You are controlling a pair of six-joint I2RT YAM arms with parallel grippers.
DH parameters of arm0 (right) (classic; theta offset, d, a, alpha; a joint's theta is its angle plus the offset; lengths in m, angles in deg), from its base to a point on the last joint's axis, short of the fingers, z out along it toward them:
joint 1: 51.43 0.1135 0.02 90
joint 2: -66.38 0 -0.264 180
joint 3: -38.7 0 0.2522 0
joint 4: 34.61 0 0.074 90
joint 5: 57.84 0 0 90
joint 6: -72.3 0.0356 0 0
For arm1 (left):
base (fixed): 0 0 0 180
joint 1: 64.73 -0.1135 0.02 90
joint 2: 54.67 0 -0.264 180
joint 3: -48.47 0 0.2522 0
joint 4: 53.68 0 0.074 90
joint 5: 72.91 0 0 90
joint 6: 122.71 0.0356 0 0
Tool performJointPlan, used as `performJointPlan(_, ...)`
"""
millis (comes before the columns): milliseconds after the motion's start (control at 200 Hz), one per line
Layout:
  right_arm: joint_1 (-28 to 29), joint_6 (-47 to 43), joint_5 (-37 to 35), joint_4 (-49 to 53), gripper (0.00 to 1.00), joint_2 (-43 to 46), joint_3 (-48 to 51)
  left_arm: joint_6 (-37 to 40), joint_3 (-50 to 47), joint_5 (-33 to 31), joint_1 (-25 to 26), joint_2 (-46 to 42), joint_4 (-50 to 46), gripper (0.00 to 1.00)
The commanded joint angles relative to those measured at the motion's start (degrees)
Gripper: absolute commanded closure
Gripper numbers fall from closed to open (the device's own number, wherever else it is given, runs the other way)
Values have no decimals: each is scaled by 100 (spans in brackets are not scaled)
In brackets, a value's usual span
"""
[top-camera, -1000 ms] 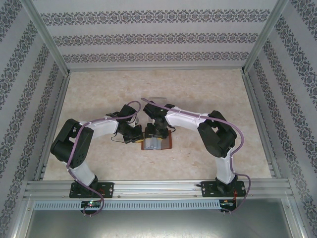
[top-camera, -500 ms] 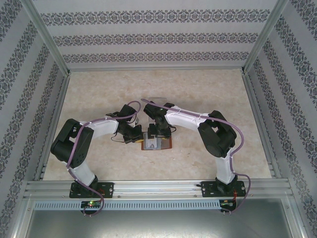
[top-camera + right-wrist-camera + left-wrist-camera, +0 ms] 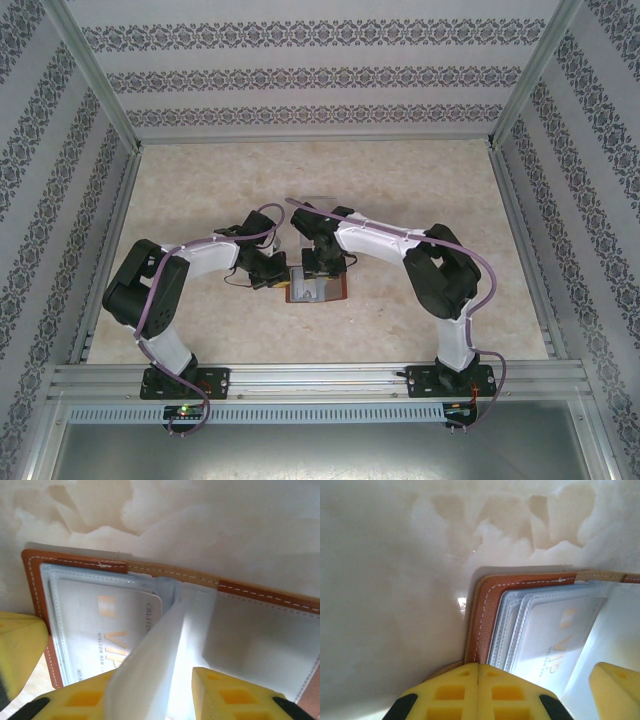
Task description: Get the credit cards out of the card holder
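— Brown leather with white stitching: that's the card holder (image 3: 318, 289), lying open and flat on the marbled beige table (image 3: 200, 190), about the middle, right where the two arms meet.
— Are the cards out of it?
— No. In the left wrist view there's a whitish credit card (image 3: 555, 640) with gold "VIP" lettering, tucked in a clear sleeve on the half nearest the left arm. More sleeve edges are stacked beside it, but I can't make out what they carry.
— What about the left gripper?
— The left gripper (image 3: 478, 672) has its yellow fingers together with no gap. Their tips sit at the holder's left edge, and the leather rim runs in under them. Whether they press on it, I can't tell.
— And the right one?
— The right gripper (image 3: 152, 680) is over the fold. A pale, translucent leaf (image 3: 165, 640) of the holder stands up off the spine and runs between its two yellow fingers, one finger on each side. They stand apart, but I can't tell from here whether they actually pinch that leaf.
— And the other half of the holder?
— Pale grey-blue lining, lying flat, with the brown rim along its far edge
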Motion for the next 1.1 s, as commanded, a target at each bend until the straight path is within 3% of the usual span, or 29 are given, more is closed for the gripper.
performJointPlan(0, 67, -20, 10, 94, 74, 343, 8, -19, 41, -56, 67, 189, -18, 100)
performJointPlan(155, 59, -69, 93, 61, 89, 414, 24, -16, 65, -50, 72, 196, -40, 100)
performJointPlan(315, 54, -133, 120, 40, 95, 425, 70, -4, 51, -62, 76, 221, -68, 100)
performJointPlan(1094, -118, -484, -581, 589, 99, 208, 211, 103, 176, -80, 67, 355, -251, 100)
